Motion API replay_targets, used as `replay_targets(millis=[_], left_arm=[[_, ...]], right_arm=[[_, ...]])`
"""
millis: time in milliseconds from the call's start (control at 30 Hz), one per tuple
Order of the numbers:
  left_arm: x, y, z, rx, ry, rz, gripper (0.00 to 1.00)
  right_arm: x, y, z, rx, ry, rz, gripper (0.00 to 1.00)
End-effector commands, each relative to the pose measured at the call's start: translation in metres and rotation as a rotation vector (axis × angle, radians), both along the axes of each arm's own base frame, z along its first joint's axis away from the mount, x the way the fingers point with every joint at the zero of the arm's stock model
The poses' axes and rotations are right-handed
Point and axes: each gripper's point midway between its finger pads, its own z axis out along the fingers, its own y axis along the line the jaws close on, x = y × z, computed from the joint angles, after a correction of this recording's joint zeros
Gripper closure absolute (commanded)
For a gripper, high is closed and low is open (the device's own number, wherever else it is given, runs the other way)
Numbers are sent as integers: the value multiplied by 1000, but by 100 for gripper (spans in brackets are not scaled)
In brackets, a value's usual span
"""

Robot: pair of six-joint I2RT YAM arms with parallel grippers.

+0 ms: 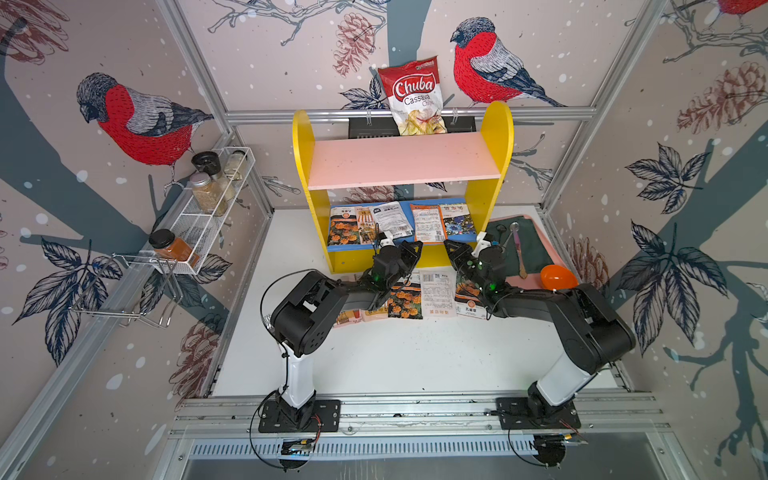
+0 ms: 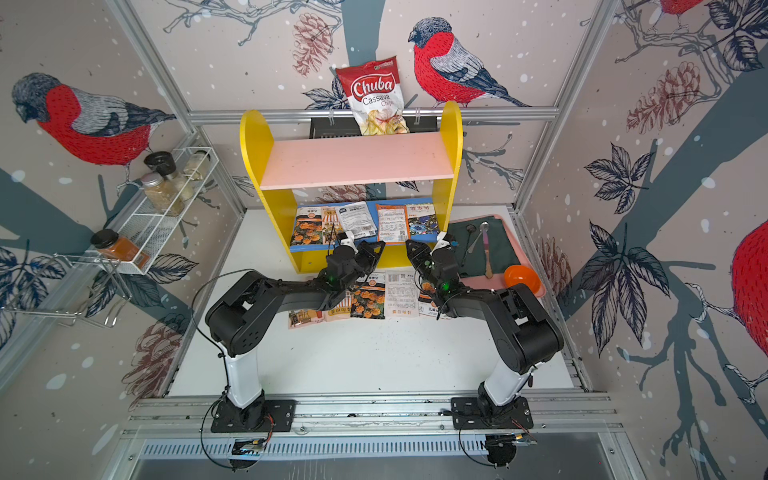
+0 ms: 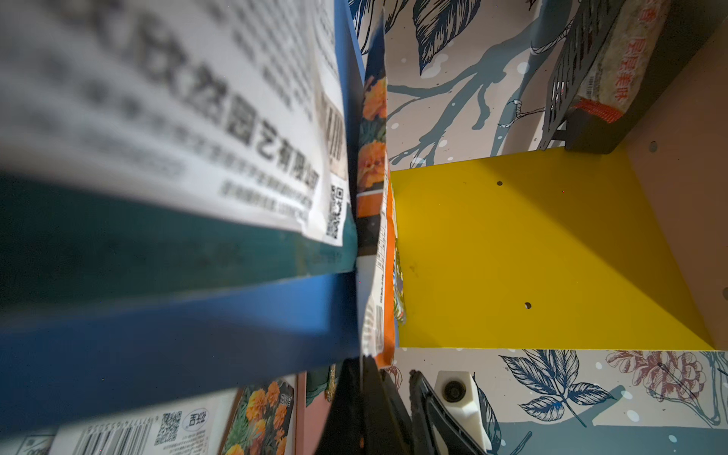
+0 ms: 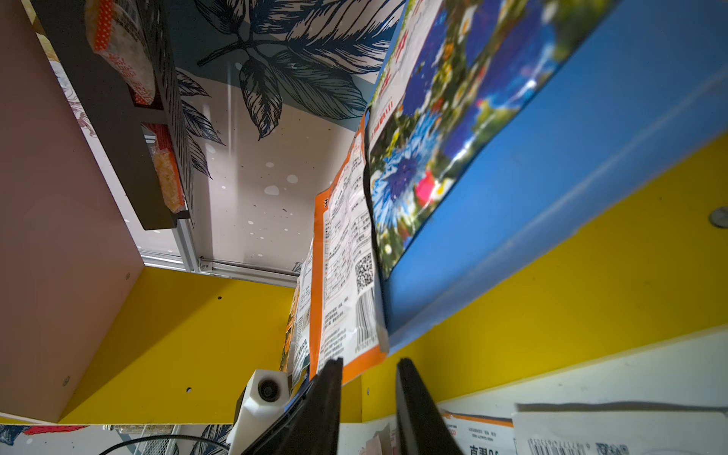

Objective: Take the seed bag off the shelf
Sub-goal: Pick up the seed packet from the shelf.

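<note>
The shelf (image 1: 399,166) stood at centre frame in both top views, with your orange-edged seed bag (image 1: 428,224) on it.
The bag lay on the blue lower board (image 1: 349,248), its near edge overhanging the front. Your left gripper (image 1: 417,246) had its fingers pressed together on that edge. Your right gripper (image 1: 448,245), just beside it, had its jaws slightly spread near the bag's corner.
</note>
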Motion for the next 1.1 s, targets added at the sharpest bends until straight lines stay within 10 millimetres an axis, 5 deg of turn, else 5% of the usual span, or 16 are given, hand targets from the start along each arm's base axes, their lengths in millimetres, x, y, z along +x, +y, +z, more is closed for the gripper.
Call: replay_targets(millis=[0, 367, 667, 1067], left_arm=[[1, 2, 15, -21, -53, 5, 100], [-9, -1, 16, -23, -64, -36, 100], [-21, -1, 34, 4, -109, -70, 100], [-47, 9, 55, 73, -155, -122, 100]], right_arm=[[-1, 2, 12, 10, -46, 9, 68], [-12, 2, 19, -4, -80, 51, 18], [-31, 9, 29, -44, -119, 141, 0], [-66, 9, 47, -141, -168, 259, 0]])
